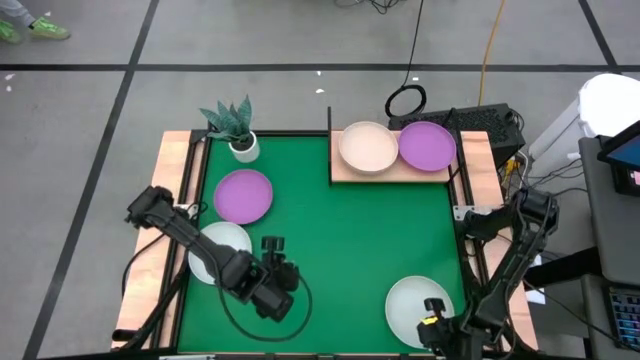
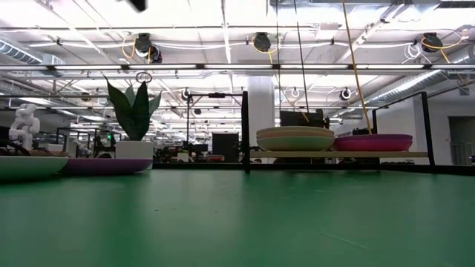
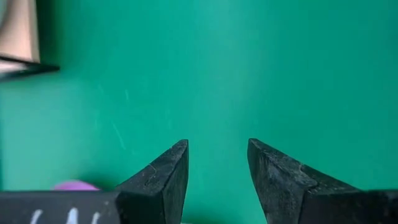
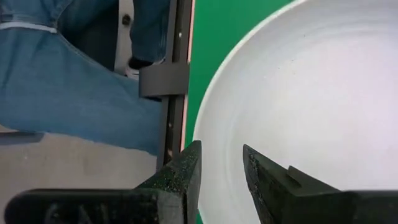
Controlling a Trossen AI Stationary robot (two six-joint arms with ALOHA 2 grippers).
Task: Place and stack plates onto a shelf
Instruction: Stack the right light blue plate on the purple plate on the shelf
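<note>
- Shelf (image 1: pixel 392 170) at the bench's far right edge, carrying a cream plate stack (image 1: pixel 367 146) beside a purple plate stack (image 1: pixel 427 146).
- Loose on the green mat (image 1: pixel 340 230): purple plate (image 1: pixel 243 195), whitish plate (image 1: pixel 212 245) under the left arm, whitish plate (image 1: pixel 415 305) near right.
- Left gripper (image 3: pixel 217 171) spread above bare mat.
- Right gripper (image 4: pixel 222 168) spread over the near-right plate's rim, empty.

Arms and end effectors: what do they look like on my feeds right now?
Both arms are dark, jointed, with black cabling looping off them. The left end effector has two black wedge-shaped fingers with scuffed tips and white markings on the bar behind. The right end effector has matching speckled black fingers and, seen from above, a small yellow mark.
</note>
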